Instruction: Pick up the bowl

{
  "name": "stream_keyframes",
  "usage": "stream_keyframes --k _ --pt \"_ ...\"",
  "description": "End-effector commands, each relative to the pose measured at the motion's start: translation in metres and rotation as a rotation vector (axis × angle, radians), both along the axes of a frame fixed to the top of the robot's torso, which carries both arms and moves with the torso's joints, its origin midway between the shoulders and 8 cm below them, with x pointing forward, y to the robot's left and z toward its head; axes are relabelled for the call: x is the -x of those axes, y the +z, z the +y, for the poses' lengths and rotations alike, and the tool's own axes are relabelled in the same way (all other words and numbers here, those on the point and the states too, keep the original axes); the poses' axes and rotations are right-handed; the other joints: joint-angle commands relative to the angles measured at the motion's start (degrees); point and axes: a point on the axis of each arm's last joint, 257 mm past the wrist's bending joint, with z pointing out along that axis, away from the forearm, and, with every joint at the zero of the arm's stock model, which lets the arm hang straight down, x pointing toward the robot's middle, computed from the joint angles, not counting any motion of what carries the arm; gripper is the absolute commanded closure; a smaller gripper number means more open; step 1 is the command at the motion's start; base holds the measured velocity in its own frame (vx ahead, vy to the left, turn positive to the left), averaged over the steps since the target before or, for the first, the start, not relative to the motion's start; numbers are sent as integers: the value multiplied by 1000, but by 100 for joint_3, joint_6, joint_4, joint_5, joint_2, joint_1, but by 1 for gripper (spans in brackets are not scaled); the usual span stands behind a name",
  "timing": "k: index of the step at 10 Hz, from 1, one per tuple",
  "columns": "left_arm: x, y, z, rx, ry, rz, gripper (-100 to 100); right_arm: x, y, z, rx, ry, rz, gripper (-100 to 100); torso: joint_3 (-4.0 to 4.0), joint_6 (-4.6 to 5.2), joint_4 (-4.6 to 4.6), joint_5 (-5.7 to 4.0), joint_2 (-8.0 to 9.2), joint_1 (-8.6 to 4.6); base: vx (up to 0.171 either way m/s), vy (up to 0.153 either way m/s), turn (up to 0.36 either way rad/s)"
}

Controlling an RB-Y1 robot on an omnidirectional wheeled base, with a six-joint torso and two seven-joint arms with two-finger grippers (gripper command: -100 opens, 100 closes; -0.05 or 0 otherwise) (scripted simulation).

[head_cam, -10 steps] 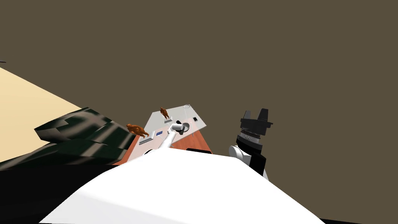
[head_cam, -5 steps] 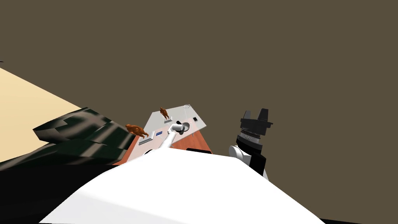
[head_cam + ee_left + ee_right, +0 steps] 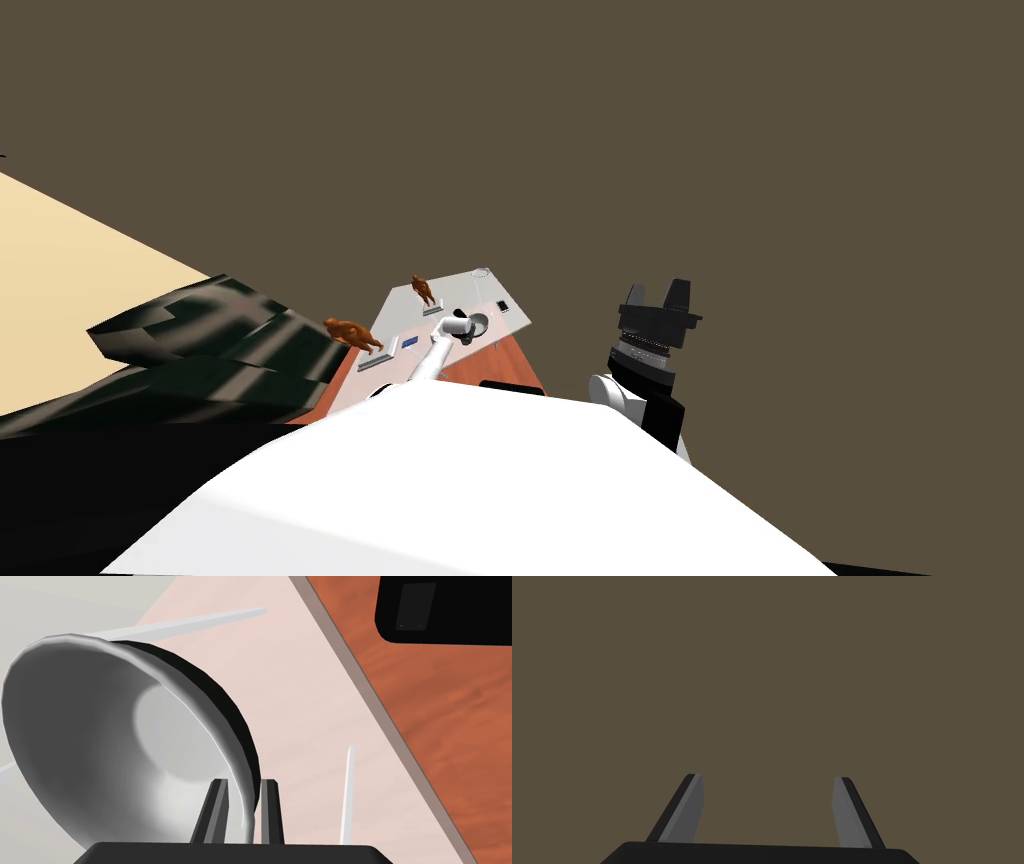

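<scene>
The pale desk (image 3: 400, 305) carries a far brown figurine (image 3: 423, 289), a near-left brown figurine (image 3: 352, 335) and, beside it, a blue card (image 3: 410, 342).

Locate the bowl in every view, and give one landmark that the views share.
Head view: bowl small, over the pale table, at the left gripper.
Left wrist view: bowl large and close, its rim pinched between that gripper's fingers.
Right wrist view: right gripper, fingers open, pointing away from the table.
Shared landmark: the table's edge against the reddish-brown surface, in the head and left wrist views.
</scene>
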Motion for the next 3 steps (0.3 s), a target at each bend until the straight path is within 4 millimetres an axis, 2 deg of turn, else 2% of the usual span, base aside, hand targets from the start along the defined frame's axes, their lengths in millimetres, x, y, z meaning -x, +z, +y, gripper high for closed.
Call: stream_keyframes --k 1,2,3 --pt "0 6 0 1 -2 3 100 0 0 0 0 0 0 0 0 0 0 0 0 0 -36 0 8" --pt "0 4 0 1 -1 2 100 0 0 0 0 0 0 0 2 0 1 0 3 1 -15 1 3" --pt "1 4 0 1 -1 4 0 0 0 0 0 0 0 0 -1 0 0 0 -2 1 0 0 0"
